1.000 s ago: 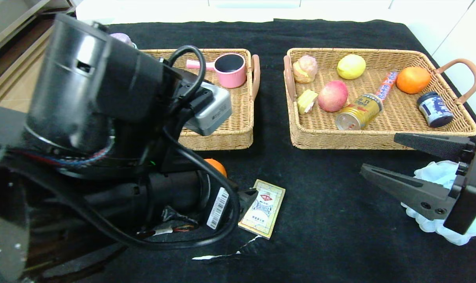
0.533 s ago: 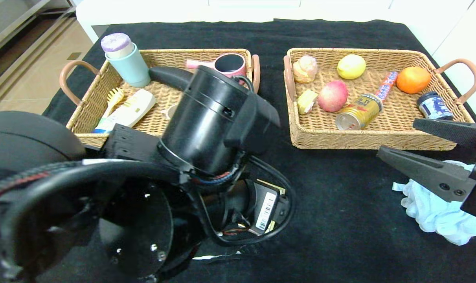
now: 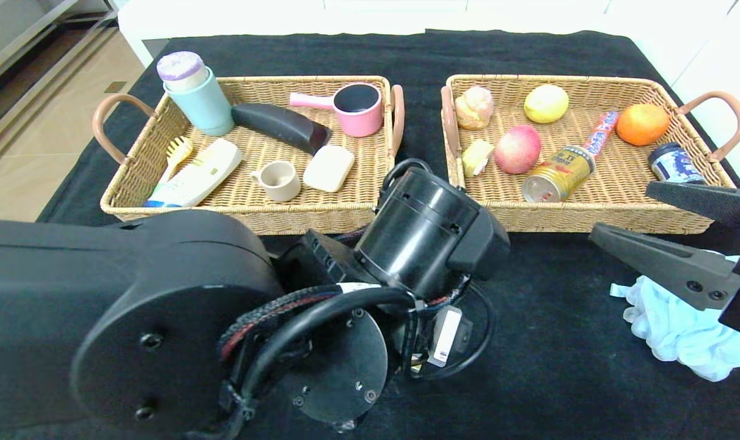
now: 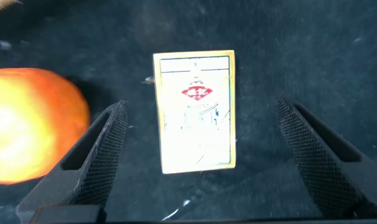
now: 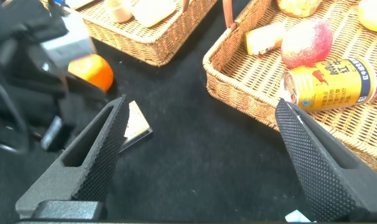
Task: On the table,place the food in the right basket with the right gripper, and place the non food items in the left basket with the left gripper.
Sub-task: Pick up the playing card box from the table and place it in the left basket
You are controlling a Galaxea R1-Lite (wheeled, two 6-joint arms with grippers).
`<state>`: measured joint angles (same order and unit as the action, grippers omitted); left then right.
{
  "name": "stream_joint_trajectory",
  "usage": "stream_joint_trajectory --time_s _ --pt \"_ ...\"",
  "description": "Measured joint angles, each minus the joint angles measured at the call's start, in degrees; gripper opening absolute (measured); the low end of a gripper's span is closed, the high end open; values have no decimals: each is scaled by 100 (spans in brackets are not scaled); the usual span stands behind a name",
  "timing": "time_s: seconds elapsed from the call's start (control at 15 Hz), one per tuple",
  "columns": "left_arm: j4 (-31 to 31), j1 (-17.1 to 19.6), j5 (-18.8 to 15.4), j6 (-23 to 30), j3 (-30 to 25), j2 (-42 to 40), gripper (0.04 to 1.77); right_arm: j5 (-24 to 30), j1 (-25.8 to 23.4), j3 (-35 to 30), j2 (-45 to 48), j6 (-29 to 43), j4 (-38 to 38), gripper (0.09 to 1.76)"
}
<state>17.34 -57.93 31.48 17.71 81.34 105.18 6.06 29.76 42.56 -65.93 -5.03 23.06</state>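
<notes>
Black ribbed fingers of the left gripper (image 4: pixel 198 155) are standing spread wide and pointing down at the black-draped table (image 3: pixel 528 379), straddling the flat cream card box (image 4: pixel 195 112) without touching it. An orange (image 4: pixel 30 124) is lying just beside one finger, at 9 o'clock from the box in the wrist view; in the head view the left arm is hiding both. The right gripper (image 3: pixel 669 235) is hovering with jaws apart at 3 o'clock on the table, over the pale-blue bath pouf (image 3: pixel 681 330), holding nothing.

Judging progress: the right basket (image 3: pixel 589 220) is already holding the peach (image 3: pixel 517 148), the gold can (image 3: pixel 556 173) and another orange (image 3: pixel 641 123), alongside a lemon (image 3: pixel 546 102). The left basket (image 3: pixel 241 214), at 11 o'clock, is holding the white shampoo bottle (image 3: pixel 192 175) and a mint cup (image 3: pixel 200 95). Remaining, as far as can be told: the card box and pouf for the left basket, the loose orange for the right.
</notes>
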Motion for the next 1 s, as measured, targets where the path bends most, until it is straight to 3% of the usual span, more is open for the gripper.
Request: stream_joint_trajectory --time_s 1.0 --pt "11 140 71 1 89 505 172 11 50 -34 -28 0 -2 171"
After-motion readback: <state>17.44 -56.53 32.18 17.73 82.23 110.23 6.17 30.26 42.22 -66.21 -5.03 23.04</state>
